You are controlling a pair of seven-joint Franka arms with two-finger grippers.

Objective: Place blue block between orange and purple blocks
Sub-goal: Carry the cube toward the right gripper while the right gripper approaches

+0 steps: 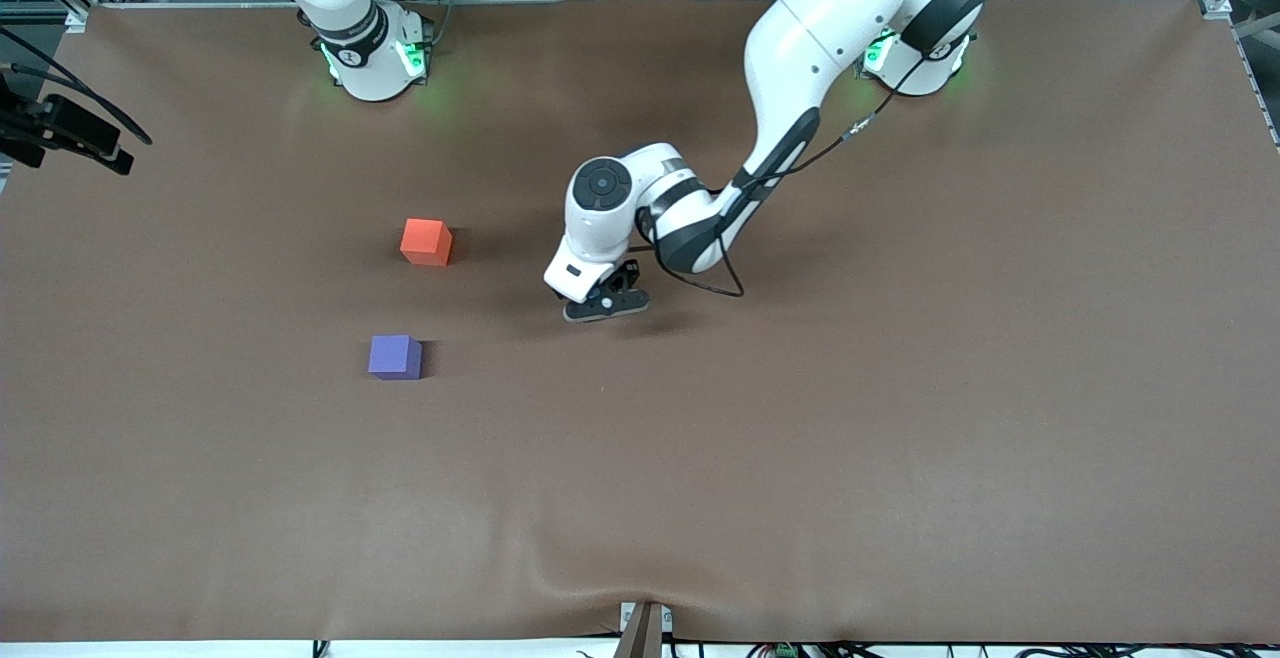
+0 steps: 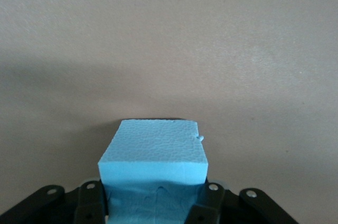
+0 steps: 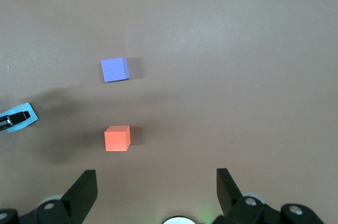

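The purple block sits nearest the front camera on the brown bench, with the orange block farther back, a clear gap between them. Toward the left arm's end, the left hand is clenched on the blue block, held over bare bench. The right hand waits up high, fingers spread.
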